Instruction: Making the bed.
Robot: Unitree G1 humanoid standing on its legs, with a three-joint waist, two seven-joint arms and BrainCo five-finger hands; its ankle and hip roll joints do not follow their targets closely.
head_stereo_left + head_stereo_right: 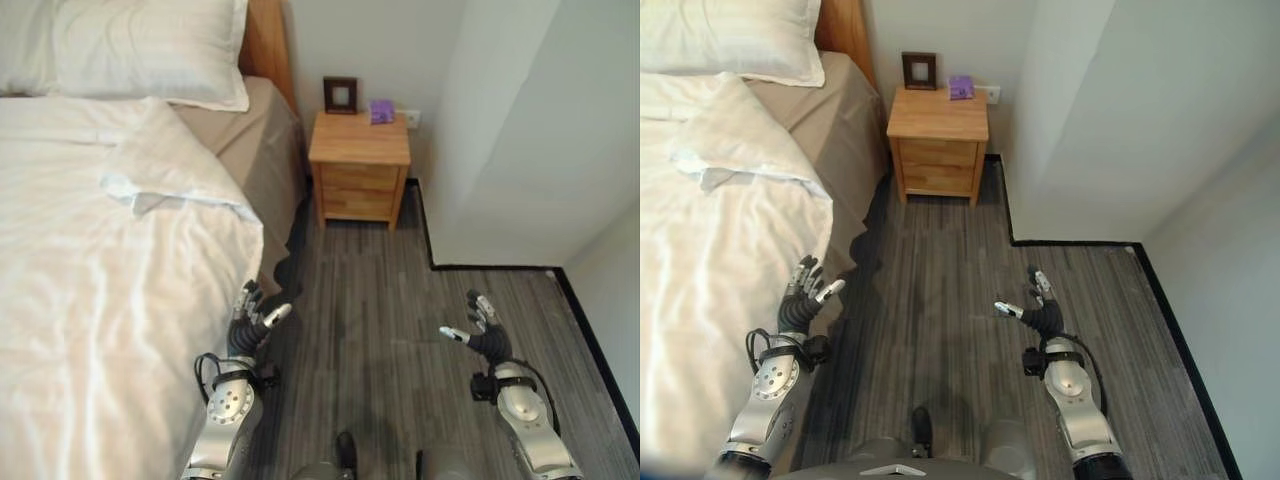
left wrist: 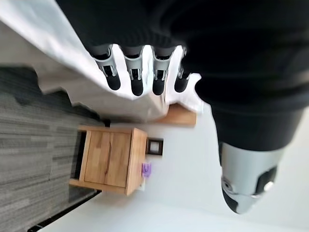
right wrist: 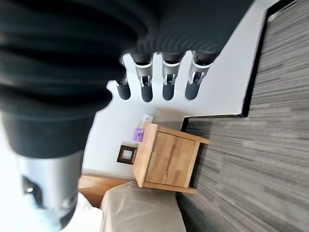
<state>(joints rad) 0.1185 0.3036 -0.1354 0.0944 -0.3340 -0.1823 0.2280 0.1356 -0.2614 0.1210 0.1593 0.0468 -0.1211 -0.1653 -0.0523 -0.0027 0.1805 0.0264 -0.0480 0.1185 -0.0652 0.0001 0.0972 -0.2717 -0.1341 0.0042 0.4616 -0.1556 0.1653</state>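
Left hand (image 1: 250, 325) fingers relaxed beside duvet (image 1: 120, 300) edge; right hand (image 1: 480, 335) over floor (image 1: 400, 290)

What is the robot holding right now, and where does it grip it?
Nothing. The left hand hovers open beside the white duvet, and the right hand hangs open over the grey wood floor.

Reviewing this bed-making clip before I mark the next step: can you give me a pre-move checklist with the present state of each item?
1. Left hand free, fingers relaxed, beside the bed edge: ok.
2. Right hand free, open over the floor: ok.
3. White duvet spread flat: not ok, its top corner is folded back, baring the tan sheet.
4. Pillow at the headboard end: ok.
5. Nightstand stands away from both hands: ok.
6. Duvet's far side even: cannot tell.
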